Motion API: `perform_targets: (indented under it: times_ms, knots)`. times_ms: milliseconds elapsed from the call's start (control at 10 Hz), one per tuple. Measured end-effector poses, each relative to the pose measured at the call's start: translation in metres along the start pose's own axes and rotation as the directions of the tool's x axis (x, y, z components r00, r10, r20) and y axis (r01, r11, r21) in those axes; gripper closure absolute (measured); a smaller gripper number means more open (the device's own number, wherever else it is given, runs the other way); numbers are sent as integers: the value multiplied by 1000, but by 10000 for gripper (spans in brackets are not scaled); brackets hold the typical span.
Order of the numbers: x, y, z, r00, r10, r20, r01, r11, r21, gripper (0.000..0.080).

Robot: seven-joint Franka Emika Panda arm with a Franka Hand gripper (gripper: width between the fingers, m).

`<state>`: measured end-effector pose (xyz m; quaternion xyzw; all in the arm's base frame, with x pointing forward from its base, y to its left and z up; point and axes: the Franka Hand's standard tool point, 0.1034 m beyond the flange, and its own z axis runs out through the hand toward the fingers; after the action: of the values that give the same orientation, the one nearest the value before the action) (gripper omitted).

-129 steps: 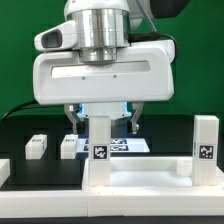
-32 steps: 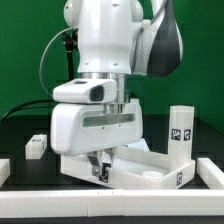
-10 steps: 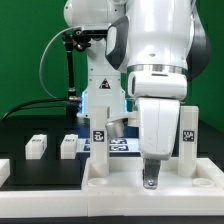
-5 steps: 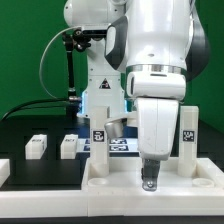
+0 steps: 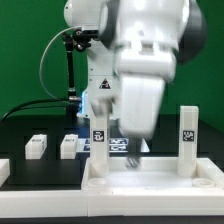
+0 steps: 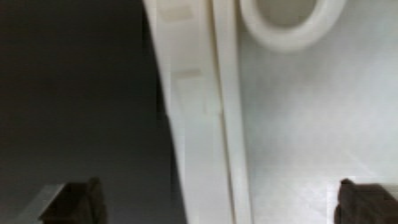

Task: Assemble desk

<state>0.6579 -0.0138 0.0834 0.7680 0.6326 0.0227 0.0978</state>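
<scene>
The desk (image 5: 150,182) lay upside down at the front of the black table (image 5: 50,165), its flat top down and its raised rim closing it in on all sides. Two legs stood upright in it, one (image 5: 100,150) toward the exterior view's left and one (image 5: 187,140) at its right, with bare top between them. The blurred arm (image 5: 140,90) hung over that gap. The pincer (image 6: 217,205) stood wide open and held nothing, its fingertips (image 6: 71,200) far apart above the desk's rim, where the white plastic met the black table near a round socket (image 6: 294,15). Each leg bore a black-and-white square tag, and the marker board (image 5: 120,146) behind showed more. Two small white blocks (image 5: 36,146) (image 5: 68,146) sat apart farther back, before a green backdrop (image 5: 25,60).
</scene>
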Motion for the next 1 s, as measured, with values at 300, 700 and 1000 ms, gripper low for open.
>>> perform_targets:
  times_ms: [300, 700, 1000]
  knots:
    - [-59, 21, -40, 992, 122, 43, -122, 992, 10, 150]
    - [-54, 18, -37, 933, 357, 42, -357, 934, 6, 150]
    - [-94, 4, -37, 837, 546, 40, -548, 836, 39, 150]
